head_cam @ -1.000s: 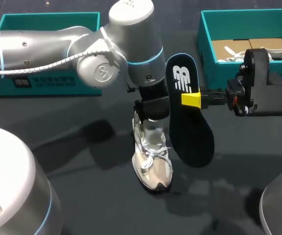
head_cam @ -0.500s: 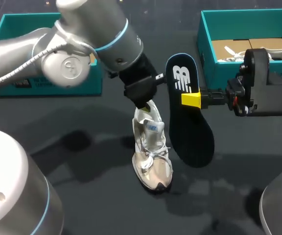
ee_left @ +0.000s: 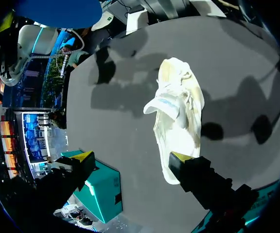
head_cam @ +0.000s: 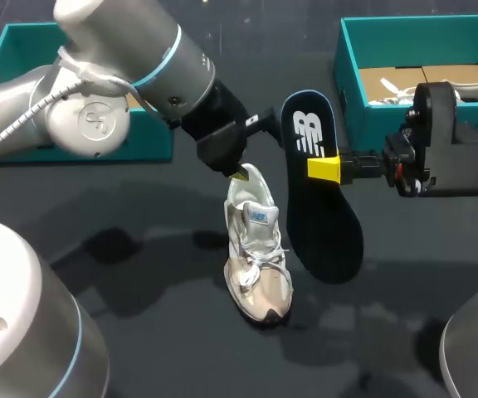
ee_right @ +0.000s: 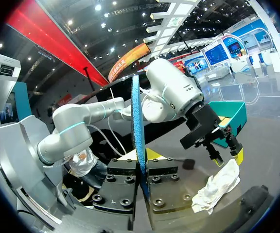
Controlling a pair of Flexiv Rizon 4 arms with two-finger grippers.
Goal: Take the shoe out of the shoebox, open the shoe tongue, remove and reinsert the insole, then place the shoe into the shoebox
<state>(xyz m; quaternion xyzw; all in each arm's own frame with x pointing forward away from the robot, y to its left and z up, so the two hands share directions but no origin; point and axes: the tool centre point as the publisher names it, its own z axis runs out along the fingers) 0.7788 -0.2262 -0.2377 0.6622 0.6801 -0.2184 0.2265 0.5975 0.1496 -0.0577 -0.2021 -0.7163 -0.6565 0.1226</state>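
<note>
Your left pincer (head_cam: 240,172) is drawing up and out of the shoe (head_cam: 258,249). A second ago it was sunk in the shoe's mouth; now it is hanging just above the heel, leaning off to the shoe's left. Its fingers are standing wide apart with nothing between them, so it is carrying nothing away. The shoe is staying where it was on the table (head_cam: 139,224), sitting on its sole with the tongue standing up and the mouth looking open. Just right of the shoe, the insole (head_cam: 322,220) is being held up on edge and is not shifting at all. Your right pincer (head_cam: 326,168) is pinching it narrowly at the side away from the shoe. Farther right of the shoe, the shoebox (head_cam: 351,79) is sitting open. By my reading, you are clearing the mouth so the insole can go back in; the reinsertion is not yet begun.
</note>
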